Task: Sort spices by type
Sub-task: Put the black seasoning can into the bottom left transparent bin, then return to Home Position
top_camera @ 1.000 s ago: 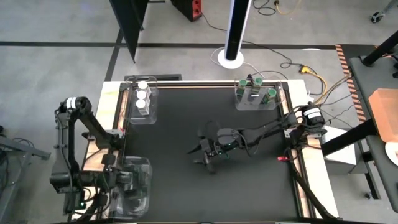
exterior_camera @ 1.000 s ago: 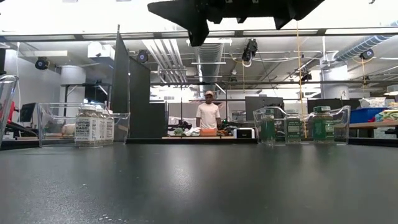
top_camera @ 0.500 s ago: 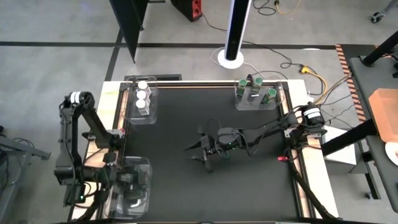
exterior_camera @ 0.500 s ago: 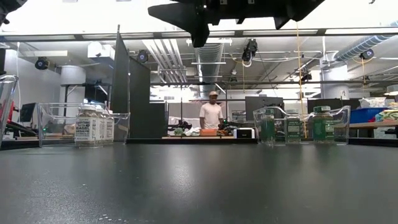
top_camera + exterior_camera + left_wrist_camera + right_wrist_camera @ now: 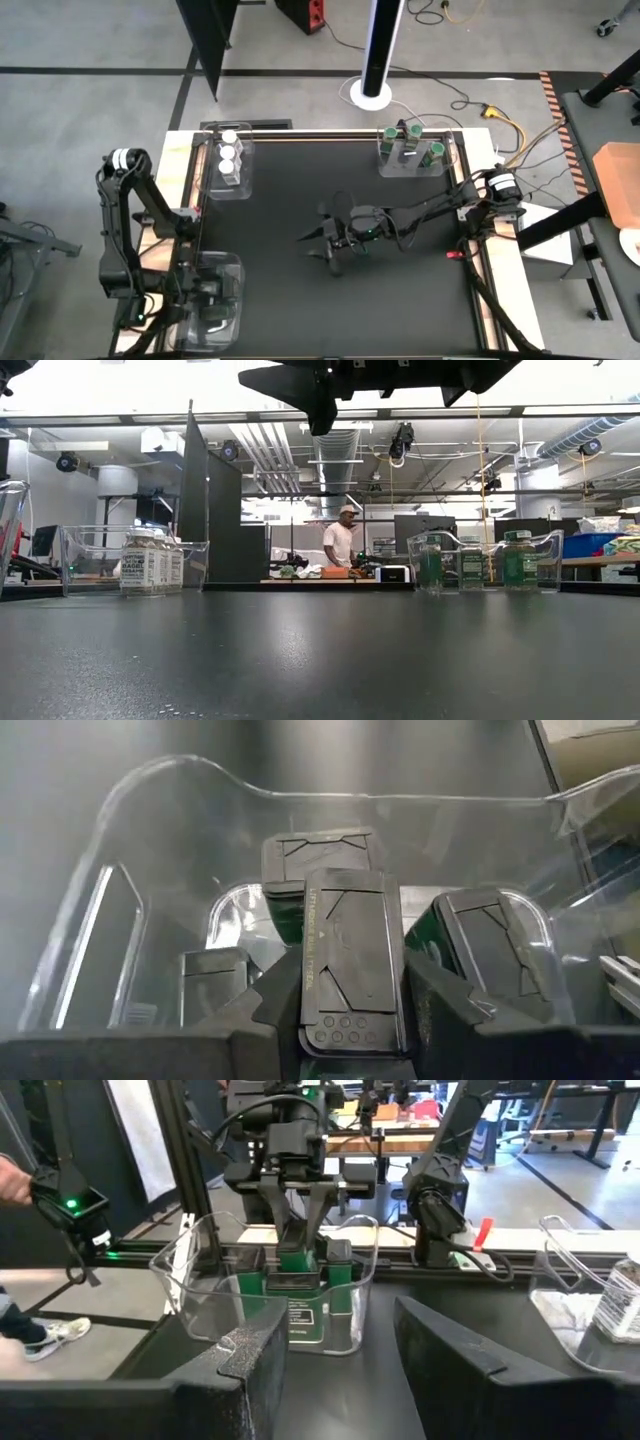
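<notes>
while the left gripper [image 5: 298, 1215] reaches down into a clear plastic tray [image 5: 233, 270] at the table's near left corner, its fingers clamp a black-lidded green spice tin [image 5: 294, 1264]. the right gripper [image 5: 322, 245] hovers mid-table, fingers parted and empty. white-lidded jars [image 5: 228, 157] and green-lidded jars [image 5: 412, 142] sit in far trays.

white-lid jars [image 5: 228, 156]: upright, upper left tray | green-lid jars [image 5: 410, 148]: upright, upper right tray | tins: lower left tray

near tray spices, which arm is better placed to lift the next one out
Left: the left gripper is already down inside the near tray, fingers around a black-lidded green tin. The right gripper hangs open over mid-table.
</notes>
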{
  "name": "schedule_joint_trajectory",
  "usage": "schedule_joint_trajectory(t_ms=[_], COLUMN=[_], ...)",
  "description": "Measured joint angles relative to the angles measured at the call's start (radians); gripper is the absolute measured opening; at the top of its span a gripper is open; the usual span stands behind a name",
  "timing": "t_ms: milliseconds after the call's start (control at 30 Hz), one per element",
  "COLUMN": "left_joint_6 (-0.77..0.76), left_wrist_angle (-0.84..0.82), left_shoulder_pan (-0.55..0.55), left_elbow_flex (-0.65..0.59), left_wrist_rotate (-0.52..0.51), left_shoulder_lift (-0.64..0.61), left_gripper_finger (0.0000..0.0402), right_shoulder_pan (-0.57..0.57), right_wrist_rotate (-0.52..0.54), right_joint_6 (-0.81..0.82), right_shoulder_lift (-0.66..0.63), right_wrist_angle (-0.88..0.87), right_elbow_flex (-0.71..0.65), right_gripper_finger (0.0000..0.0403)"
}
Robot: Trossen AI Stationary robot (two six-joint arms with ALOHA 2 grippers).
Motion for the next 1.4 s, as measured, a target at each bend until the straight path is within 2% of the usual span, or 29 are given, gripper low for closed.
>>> schedule_joint_trajectory(t_ms=[267,567,767,867,1200,1400], left_joint_6=[0.028,0.051,0.034,0.031,0.0,0.003], left_wrist_angle=[0.099,0.111,0.117,0.119,0.109,0.03], left_shoulder_pan=[0.0,-0.002,-0.002,-0.002,-0.002,-0.002], left_elbow_flex=[-0.061,-0.069,-0.068,-0.068,-0.065,-0.017], left_wrist_rotate=[-0.003,0.001,0.023,0.026,0.051,0.052], left_shoulder_lift=[0.004,0.016,0.043,0.056,0.051,0.051], left_gripper_finger=[0.0109,0.0109,0.0161,0.0171,0.0166,0.0167], right_shoulder_pan=[0.0,0.0,0.0,0.0,0.0,0.0], right_wrist_rotate=[0.016,0.016,0.017,0.017,0.043,0.043], right_joint_6=[-0.006,-0.017,-0.017,-0.016,-0.011,-0.002], right_shoulder_lift=[0.0,0.0,0.0,0.0,0.0,0.0], right_wrist_angle=[-0.011,-0.02,-0.02,-0.02,-0.02,-0.02], right_elbow_flex=[0.0,0.0,0.0,0.0,0.0,0.0], right_gripper_finger=[0.0178,0.0174,0.0178,0.0182,0.0185,0.0191])
